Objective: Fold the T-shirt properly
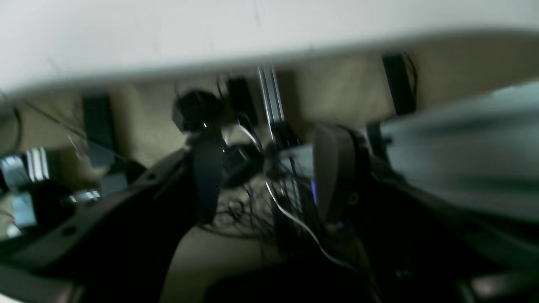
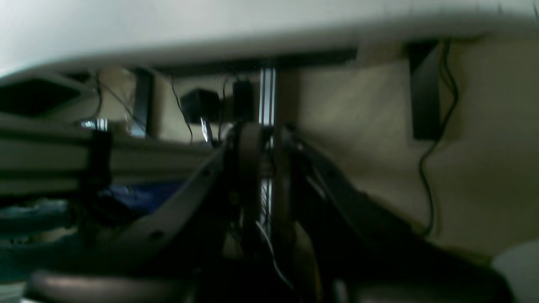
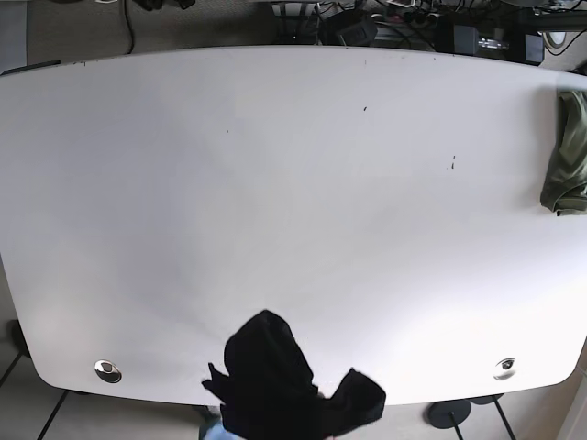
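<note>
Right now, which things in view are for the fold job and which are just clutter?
Job: black T-shirt, bunched at the near edge of the white table.
Lying about: olive garment at the right edge; cables beyond the far edge.

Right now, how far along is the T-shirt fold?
Nothing looks done. The black T-shirt is bunched, hanging over the white table near edge. Both wrist views look under the table, so neither pincer is on it; left pincer is half open. Spreading and every fold remain.
</note>
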You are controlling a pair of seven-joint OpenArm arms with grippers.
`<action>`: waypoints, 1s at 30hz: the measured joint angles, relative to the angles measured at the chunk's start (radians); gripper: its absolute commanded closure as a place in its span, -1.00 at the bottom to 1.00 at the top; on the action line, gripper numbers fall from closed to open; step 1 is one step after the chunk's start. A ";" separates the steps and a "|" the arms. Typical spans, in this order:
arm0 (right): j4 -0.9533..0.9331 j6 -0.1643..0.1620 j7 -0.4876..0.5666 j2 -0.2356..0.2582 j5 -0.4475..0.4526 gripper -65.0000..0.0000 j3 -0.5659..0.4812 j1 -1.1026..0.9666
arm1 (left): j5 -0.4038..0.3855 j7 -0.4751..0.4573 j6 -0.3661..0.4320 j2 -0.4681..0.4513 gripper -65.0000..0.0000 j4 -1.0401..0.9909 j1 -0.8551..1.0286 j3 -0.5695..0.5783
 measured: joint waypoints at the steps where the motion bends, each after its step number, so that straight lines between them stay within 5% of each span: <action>1: -0.032 0.006 -0.003 0.007 -0.001 0.76 -0.032 0.006 | 0.000 0.002 0.000 -0.008 0.06 -0.049 -0.011 0.000; 10: -0.667 -0.001 0.004 0.020 0.000 0.76 -0.287 0.391 | -0.003 -0.001 0.002 -0.059 0.06 -0.639 -0.336 -0.068; 14: -0.869 -0.001 0.101 0.010 0.002 0.76 -0.330 0.525 | -0.003 0.000 0.007 -0.070 0.06 -0.784 -0.438 -0.119; 22: -0.543 -0.002 0.095 0.082 0.015 0.76 -0.333 0.254 | -0.004 0.000 0.002 -0.049 0.06 -0.386 -0.224 -0.131; 24: -0.418 -0.002 0.103 0.096 0.017 0.76 -0.279 0.172 | -0.004 -0.002 -0.002 -0.019 0.06 -0.261 -0.158 -0.129; 27: -0.232 -0.060 0.040 0.107 0.015 0.76 -0.196 0.075 | -0.004 0.006 -0.013 -0.003 0.06 -0.095 -0.103 -0.123; 30: -0.076 -0.053 -0.028 0.108 0.015 0.76 -0.121 -0.004 | -0.003 0.011 -0.003 -0.014 0.06 0.002 -0.100 -0.131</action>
